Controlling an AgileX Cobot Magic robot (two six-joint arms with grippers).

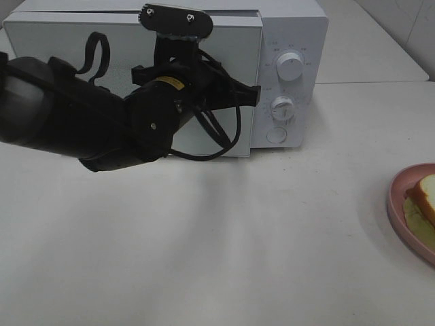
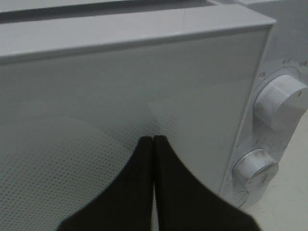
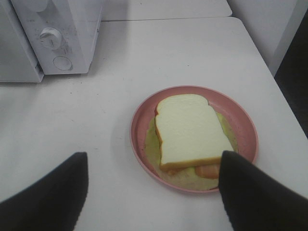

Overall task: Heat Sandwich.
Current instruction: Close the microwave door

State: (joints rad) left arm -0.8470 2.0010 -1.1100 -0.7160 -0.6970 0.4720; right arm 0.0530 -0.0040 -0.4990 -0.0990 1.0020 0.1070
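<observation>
White table (image 3: 144,53): sandwich (image 3: 190,130) lies between open right hand (image 3: 154,187) fingers.

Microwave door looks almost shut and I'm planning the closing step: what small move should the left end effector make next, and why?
Probably ease the shut left end effector forward against the door to push it fully closed. The door looks almost closed, and the sandwich waits on its pink plate.

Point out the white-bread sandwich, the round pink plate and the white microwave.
white-bread sandwich (image 3: 190,131), right wrist view, top slice.
round pink plate (image 3: 240,117), right wrist view, bare rim.
white microwave (image 1: 299,41), exterior high view, control panel.
</observation>
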